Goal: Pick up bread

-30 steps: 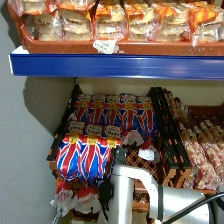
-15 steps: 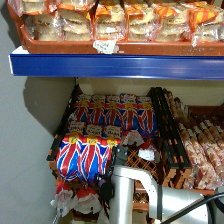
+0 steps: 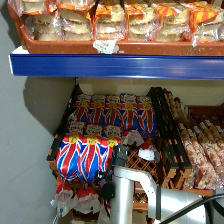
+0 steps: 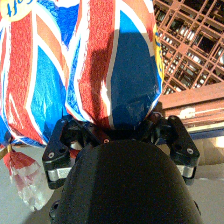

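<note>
The blue-edged upper shelf carries an orange tray packed with pale buns in clear orange-topped packs. Below, a brown lattice crate holds a back row of Union Jack bagged loaves, and long brown speckled loaves fill the neighbouring crate. The glossy red, white and blue Union Jack bread bag lies rightmost in the crate's front row of bags. The right end effector sits against the bag's end, fingers spread either side; whether it grips, I cannot tell.
</note>
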